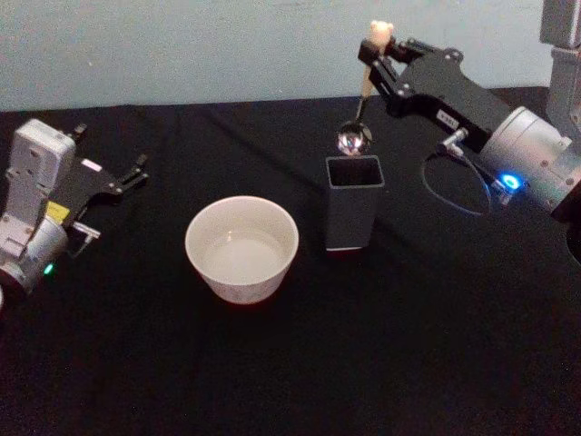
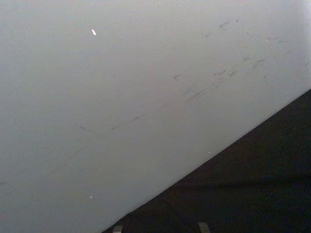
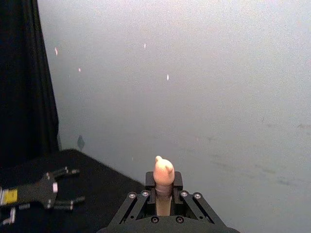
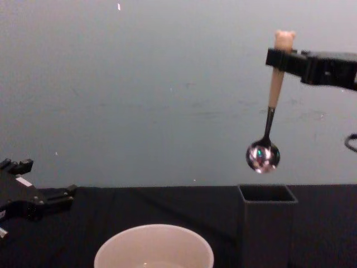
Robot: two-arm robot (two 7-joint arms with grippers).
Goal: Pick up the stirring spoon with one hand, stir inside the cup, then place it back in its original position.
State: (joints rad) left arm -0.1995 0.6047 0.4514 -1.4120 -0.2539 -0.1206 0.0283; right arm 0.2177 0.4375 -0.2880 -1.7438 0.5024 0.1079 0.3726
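Observation:
My right gripper (image 1: 371, 52) is shut on the stirring spoon (image 1: 364, 89), just below its bear head (image 3: 164, 168). The spoon (image 4: 271, 96) hangs upright in the air. Its shiny round bowl (image 4: 263, 156) is a little above the open top of the dark grey square holder (image 4: 268, 226), clear of its rim. The holder (image 1: 354, 211) stands right of the cream-white cup (image 1: 241, 283), which sits at the table's middle. In the chest view the right gripper (image 4: 278, 58) reaches in from the right. My left gripper (image 1: 139, 173) is held open at the far left, away from the cup (image 4: 153, 230).
A black cloth (image 1: 427, 345) covers the table, and a pale wall (image 4: 139, 100) stands behind it. A blue-lit cable loop (image 1: 454, 186) hangs under the right arm, to the right of the holder. The left gripper (image 3: 79, 184) is held above the cloth.

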